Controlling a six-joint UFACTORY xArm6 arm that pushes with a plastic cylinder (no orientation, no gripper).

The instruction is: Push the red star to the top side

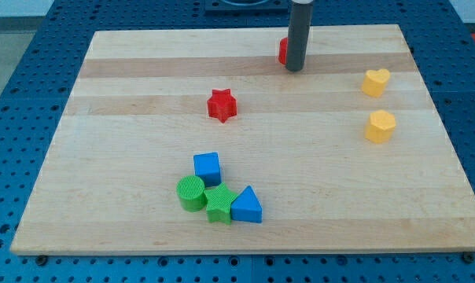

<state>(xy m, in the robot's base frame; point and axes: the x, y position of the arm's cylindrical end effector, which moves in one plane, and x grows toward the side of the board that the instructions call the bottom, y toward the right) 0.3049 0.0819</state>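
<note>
The wooden board (245,228) lies on a blue perforated table (9,118). My tip (295,69) stands near the view's top edge of the board, a little right of centre. The rod carries no jaws, so nothing opens or closes and nothing is held.

A red block (283,51) sits against the tip's left side, mostly hidden behind the rod; its shape cannot be made out, and whether the two touch cannot be told.

The red star (221,105) lies in the upper middle of the board, below and to the left of my tip and well apart from it. It stands alone, with no block touching it.

Toward the view's right are two yellow pieces: a yellow heart (375,82) above and a yellow hexagon block (381,126) below it, near each other but apart.

At the view's bottom centre four blocks are clustered: a blue cube (208,168) uppermost, a green cylinder (191,193) at lower left, a green star (219,204) just beside the cylinder, and a blue triangle (247,206) touching the green star's right side
</note>
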